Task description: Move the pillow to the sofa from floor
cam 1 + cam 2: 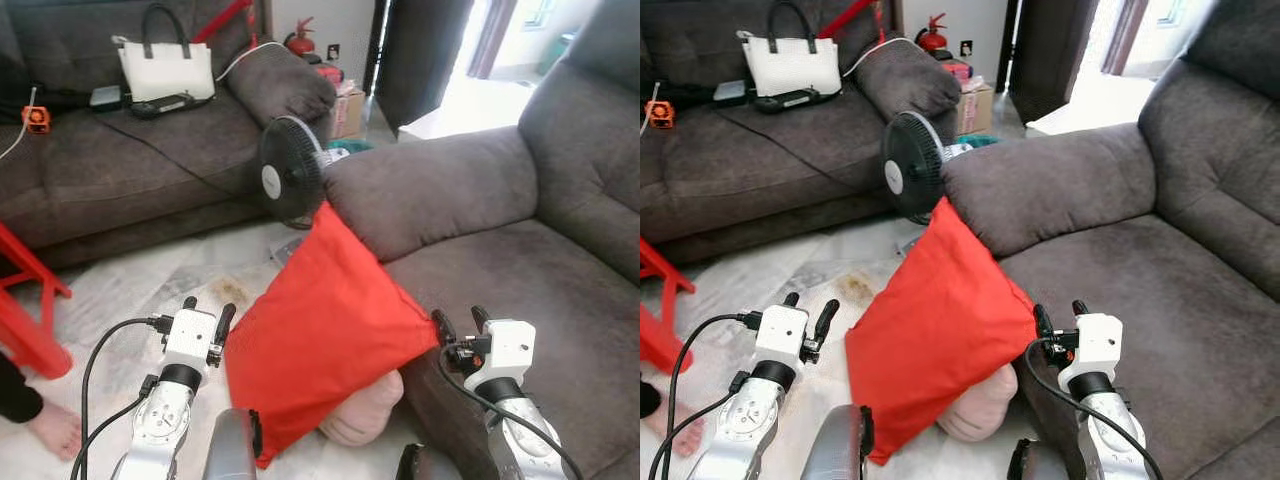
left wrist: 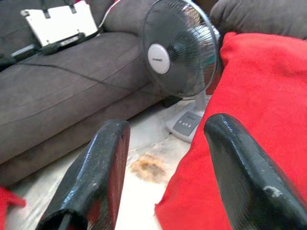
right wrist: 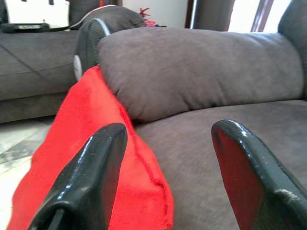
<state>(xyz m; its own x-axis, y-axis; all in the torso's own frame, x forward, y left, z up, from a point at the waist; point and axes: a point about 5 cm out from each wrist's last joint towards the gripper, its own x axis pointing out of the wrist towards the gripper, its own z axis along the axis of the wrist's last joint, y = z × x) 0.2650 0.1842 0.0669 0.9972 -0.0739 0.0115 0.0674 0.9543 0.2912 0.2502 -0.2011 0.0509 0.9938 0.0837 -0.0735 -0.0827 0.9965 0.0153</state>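
Pillow base visible between robot arms.

Daylight enters through the doorway far beyond the right gripper, where the floor is overexposed to near white. The rest of the room is evenly and softly lit. The red pillow casts a faint shadow beneath itself. In both wrist views the near black fingers are blurred, with small glossy highlights; the background is slightly soft.

Red pillow; dark grey sofa; black fan; white handbag.
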